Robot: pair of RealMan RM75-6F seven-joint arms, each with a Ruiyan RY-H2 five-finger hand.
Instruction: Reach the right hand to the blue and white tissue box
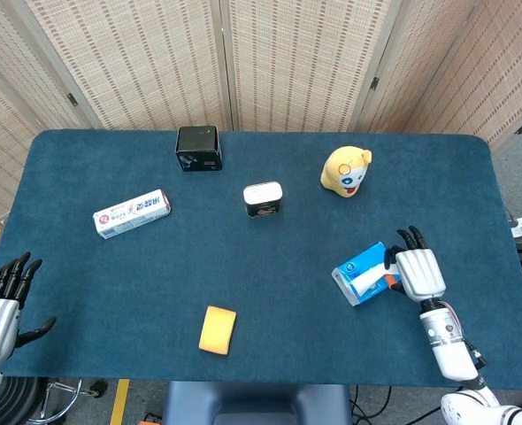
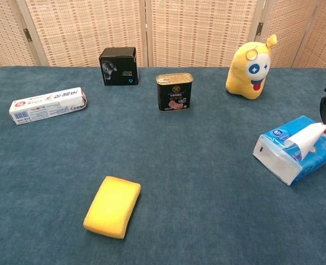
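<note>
the blue table [image 1: 111, 283] carries everything, and the blue and white tissue box [image 1: 360, 273] lies on its right side, around the middle of its depth, tilted askew with a white tissue [image 2: 305, 137] sticking up from its top. the right hand [image 1: 418, 270] sits at the box's right end, fingers partly spread over it and apparently touching the tissue, though whether it has closed on anything i cannot tell. the box looks like light, thin card that would dent under a hard squeeze and slide easily on the cloth; the long side walls seem the place to hold it, since the soft tissue would just pull out. the left hand [image 1: 0, 297] rests spread and empty at the near left corner.
</note>
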